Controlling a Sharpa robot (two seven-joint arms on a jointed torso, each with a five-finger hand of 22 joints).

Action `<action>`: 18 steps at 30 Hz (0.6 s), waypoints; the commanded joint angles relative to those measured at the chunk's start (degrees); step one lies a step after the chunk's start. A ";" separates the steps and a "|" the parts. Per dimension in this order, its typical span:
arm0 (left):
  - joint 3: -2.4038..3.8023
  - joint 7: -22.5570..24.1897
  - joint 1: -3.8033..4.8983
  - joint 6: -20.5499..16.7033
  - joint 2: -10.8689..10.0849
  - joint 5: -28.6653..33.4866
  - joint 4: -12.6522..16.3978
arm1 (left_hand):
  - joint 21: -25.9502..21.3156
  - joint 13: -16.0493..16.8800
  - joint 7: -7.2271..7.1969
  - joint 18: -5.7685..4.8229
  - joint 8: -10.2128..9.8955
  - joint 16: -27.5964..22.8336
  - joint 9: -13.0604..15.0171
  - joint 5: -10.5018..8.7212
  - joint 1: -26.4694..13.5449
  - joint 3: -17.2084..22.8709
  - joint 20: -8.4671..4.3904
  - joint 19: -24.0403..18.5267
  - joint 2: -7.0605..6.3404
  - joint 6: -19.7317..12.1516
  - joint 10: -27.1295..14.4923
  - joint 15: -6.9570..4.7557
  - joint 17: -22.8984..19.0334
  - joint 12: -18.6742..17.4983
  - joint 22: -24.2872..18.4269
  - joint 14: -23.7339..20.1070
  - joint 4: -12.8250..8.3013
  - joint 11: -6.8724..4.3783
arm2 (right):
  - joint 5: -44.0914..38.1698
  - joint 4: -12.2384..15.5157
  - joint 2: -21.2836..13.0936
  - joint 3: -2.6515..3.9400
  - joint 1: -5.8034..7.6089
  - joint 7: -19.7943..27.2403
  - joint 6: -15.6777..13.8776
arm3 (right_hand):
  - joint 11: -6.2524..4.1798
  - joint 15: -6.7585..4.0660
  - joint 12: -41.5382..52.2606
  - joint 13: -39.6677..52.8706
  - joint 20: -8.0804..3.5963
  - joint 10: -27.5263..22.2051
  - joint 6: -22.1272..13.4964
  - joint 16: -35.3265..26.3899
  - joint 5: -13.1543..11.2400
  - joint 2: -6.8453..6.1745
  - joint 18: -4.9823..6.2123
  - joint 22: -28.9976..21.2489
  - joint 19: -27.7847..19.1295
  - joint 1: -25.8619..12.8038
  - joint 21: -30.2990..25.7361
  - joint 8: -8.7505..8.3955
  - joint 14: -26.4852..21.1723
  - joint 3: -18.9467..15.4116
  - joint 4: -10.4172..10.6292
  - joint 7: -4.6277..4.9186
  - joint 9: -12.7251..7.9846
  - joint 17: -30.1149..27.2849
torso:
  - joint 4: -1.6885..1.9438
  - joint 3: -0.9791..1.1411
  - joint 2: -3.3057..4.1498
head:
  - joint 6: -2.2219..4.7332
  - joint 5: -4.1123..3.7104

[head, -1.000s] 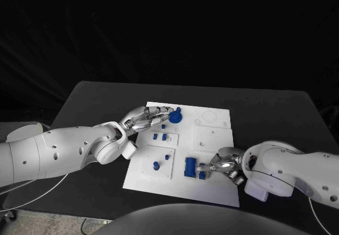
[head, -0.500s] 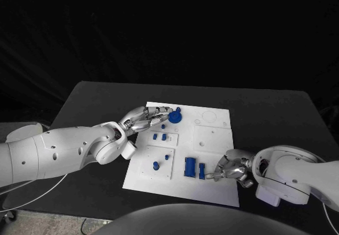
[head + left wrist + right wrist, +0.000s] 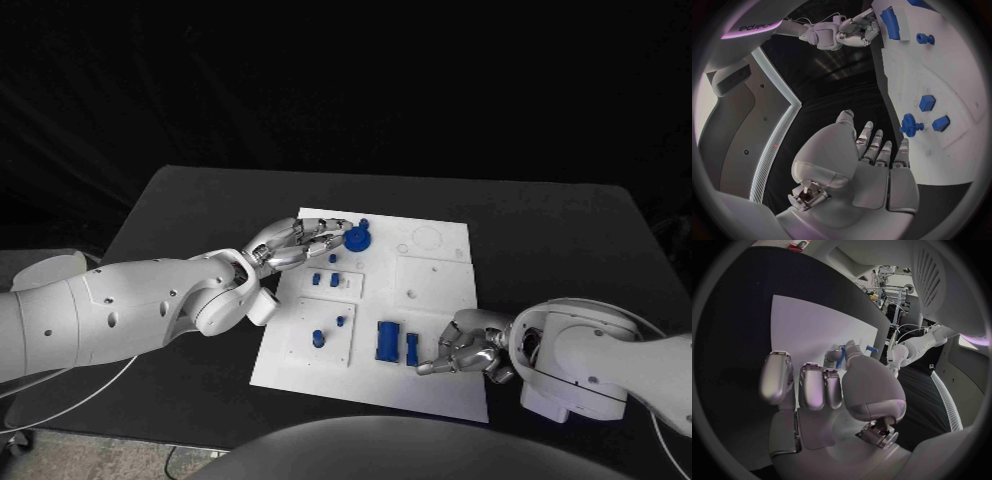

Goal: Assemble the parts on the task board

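Fingers of the right hand (image 3: 469, 350) curl inward at the near right part of the white task board (image 3: 440, 275), their tips touching or almost touching a small blue block (image 3: 413, 349) that lies flat there — whether they actually pinch it cannot be told, since the wrist view shows only a sliver of blue beyond the thumb. Just beside that piece, on the side away from the hand, lies a larger blue block (image 3: 388, 340), and nearer the board's left edge a blue peg (image 3: 319, 338) stands upright on a raised white square. At the far left of the board the left hand (image 3: 299, 244) rests with fingers extended and close together, tips beside a round blue gear (image 3: 356, 238); it appears to hold nothing. Two little blue pieces (image 3: 333, 280) sit between the gear and the peg. Judging from this, the step in hand is securing the small block — best done with a firm pinch from both sides, without nudging the larger block beside it.
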 commanded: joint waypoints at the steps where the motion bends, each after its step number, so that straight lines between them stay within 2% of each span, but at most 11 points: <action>1: 0.02 0.36 -0.07 1.12 -0.03 0.03 0.12 | 0.24 0.09 0.32 0.64 0.22 0.39 0.04 0.15 0.52 0.26 0.09 0.37 -0.08 0.22 -0.03 0.54 0.08 0.29 0.10 0.03 -0.05 0.24 | -1.83 -0.30 0.26 -0.01 -0.18 -0.28 1.23 | -0.55 -0.53 -0.01 15.07 -0.53 5.94 2.10 0.14 -0.89 0.20 0.58 9.01 0.01 -0.01 0.31 2.55 3.30 -0.95 0.68 -0.26 2.07 0.36 | 0.02 0.00 0.01 | 0.01 -0.10; 7: 0.02 0.14 -0.07 1.25 -0.08 0.03 0.12 | 0.26 0.09 0.32 0.64 0.25 0.41 0.06 0.18 0.57 0.29 0.09 0.39 -0.08 0.36 -0.02 0.55 0.09 0.30 0.12 0.06 -0.04 0.24 | -1.73 -0.74 0.65 0.00 -0.29 -0.37 0.93 | -0.74 -0.75 -0.01 15.07 -0.73 5.94 2.38 0.31 -1.09 0.88 0.54 9.07 0.09 -2.01 0.44 2.98 3.34 -2.31 2.78 -0.49 2.93 0.66 | -0.03 0.05 -0.03 | 0.01 0.06; 14: 0.02 -0.04 -0.07 1.45 0.01 0.03 0.02 | 0.27 0.10 0.33 0.64 0.28 0.41 0.07 0.20 0.60 0.30 0.10 0.41 -0.07 0.46 0.01 0.55 0.09 0.33 0.14 0.08 -0.04 0.24 | -1.69 -1.24 1.16 0.00 -0.32 -0.55 0.64 | -0.81 -0.82 -0.01 15.07 -0.81 5.94 1.92 0.34 -1.17 1.29 0.53 9.08 0.11 -2.55 0.46 2.46 3.34 -2.81 3.54 -0.56 2.87 0.71 | -0.03 0.02 -0.01 | 0.01 -0.12; 18: 0.02 -0.12 -0.07 1.56 0.06 0.03 0.00 | 0.27 0.10 0.33 0.64 0.28 0.41 0.07 0.20 0.60 0.30 0.10 0.41 -0.07 0.46 0.01 0.55 0.09 0.33 0.14 0.08 -0.04 0.24 | -1.68 -1.62 1.56 0.00 -0.33 -0.69 0.48 | -0.87 -0.87 -0.01 15.07 -0.86 5.94 1.96 0.53 -1.12 2.14 0.48 9.15 0.21 -2.55 0.73 2.41 3.41 -2.76 3.90 -0.62 2.98 1.03 | 0.00 0.02 0.02 | 0.01 -0.28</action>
